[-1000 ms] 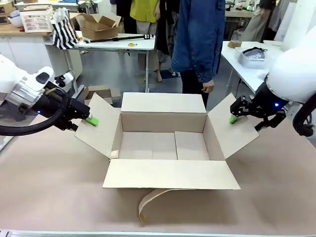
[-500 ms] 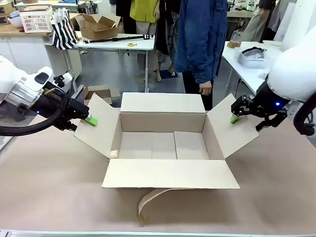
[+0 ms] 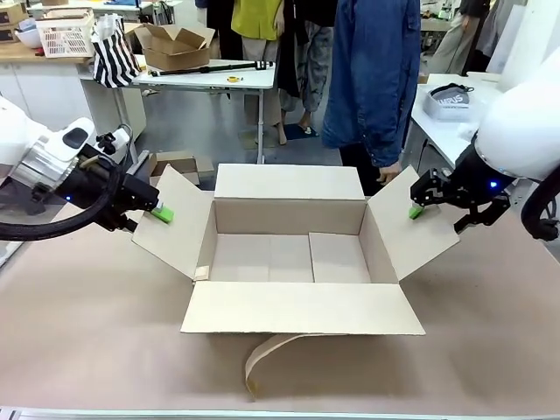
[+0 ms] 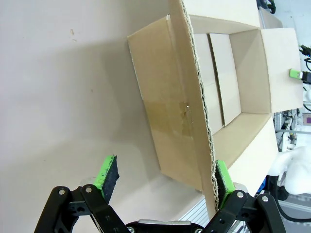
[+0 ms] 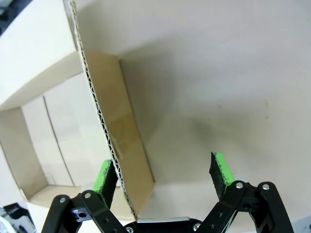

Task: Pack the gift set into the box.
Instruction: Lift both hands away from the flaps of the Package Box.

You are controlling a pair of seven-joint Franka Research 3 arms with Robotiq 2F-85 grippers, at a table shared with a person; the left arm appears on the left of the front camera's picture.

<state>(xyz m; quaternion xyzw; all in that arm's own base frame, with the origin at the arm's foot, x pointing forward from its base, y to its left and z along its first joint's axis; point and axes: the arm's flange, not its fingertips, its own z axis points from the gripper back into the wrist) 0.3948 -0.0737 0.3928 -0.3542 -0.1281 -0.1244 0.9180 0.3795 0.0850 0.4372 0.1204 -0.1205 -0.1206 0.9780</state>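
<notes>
Our left fingers stand apart, astride the 9 o'clock flap of the box. Our right fingers are likewise apart, astride its 3 o'clock flap. Neither pair is clamped. We judge this keeps the box, mid-desk, splayed wide for packing.

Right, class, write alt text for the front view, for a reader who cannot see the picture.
An open brown cardboard box sits on the table, four flaps spread, its bare floor showing. The left gripper and right gripper, both open, meet the outer edges of its side flaps. A person in a denim jacket stands at the far side.
</notes>
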